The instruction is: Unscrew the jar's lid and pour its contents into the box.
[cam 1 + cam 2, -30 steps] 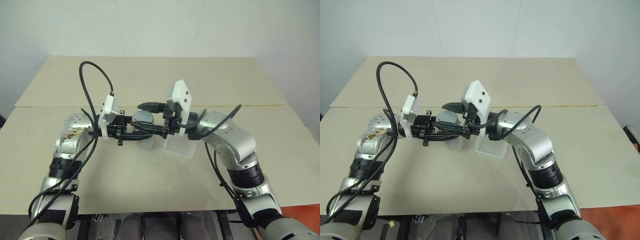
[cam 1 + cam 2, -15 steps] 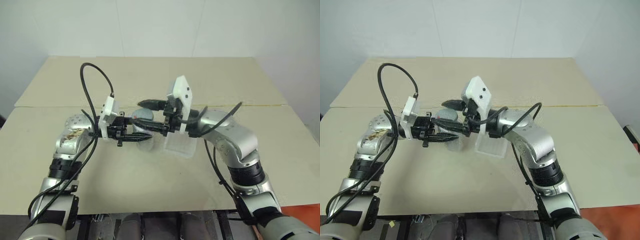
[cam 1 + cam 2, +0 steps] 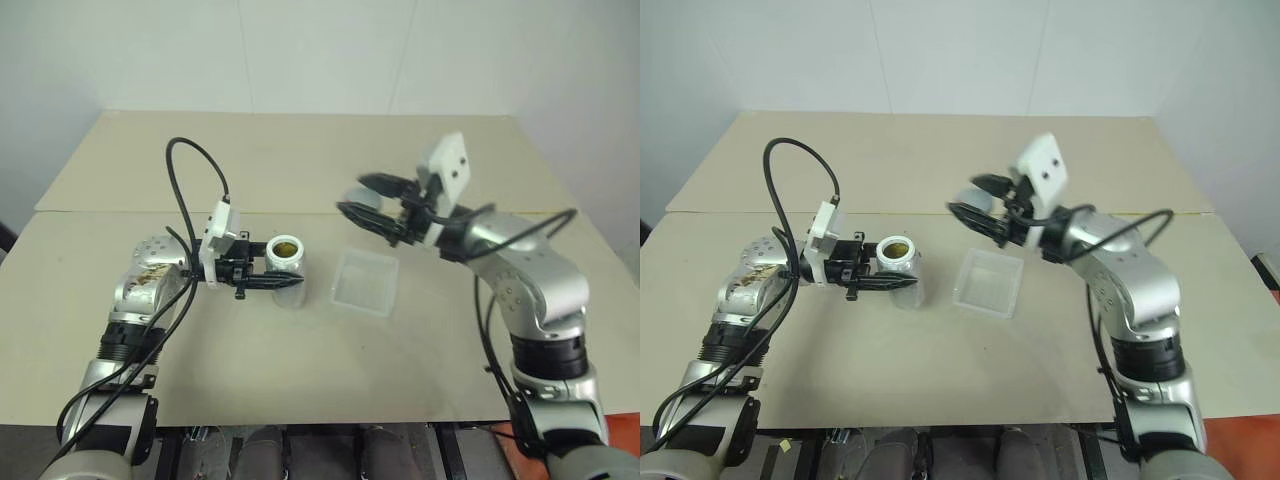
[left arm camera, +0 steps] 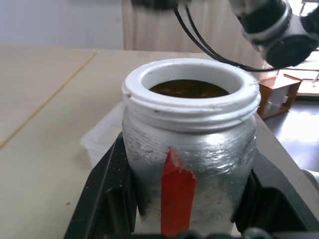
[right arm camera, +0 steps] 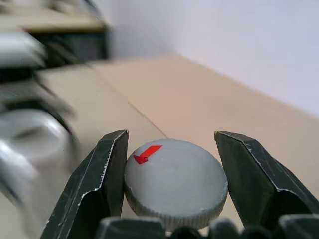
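Off comes the lid (image 5: pixel 175 183): the right gripper (image 3: pixel 367 213), which a second ago sat over the jar (image 3: pixel 286 273), has swung out to the right and now hangs above the table (image 3: pixel 300 160) just behind the box (image 3: pixel 365 282), its fingers clamped on the lid's ribbed rim. Meanwhile the left gripper (image 3: pixel 280 282) has kept its place, fingers closed around the jar's silvery body below the white threaded neck. That jar stands upright, long axis vertical, open mouth up, just left of the box, with brown contents (image 4: pixel 189 88) showing inside. It looks small, stiff and light, and a smooth body like that could slip, so this grip low on the wall, clear of the mouth, looks like the right one for tipping. My read: unscrewing is done, and the pour calls for tilting the mouth right, over the box's shallow wall.
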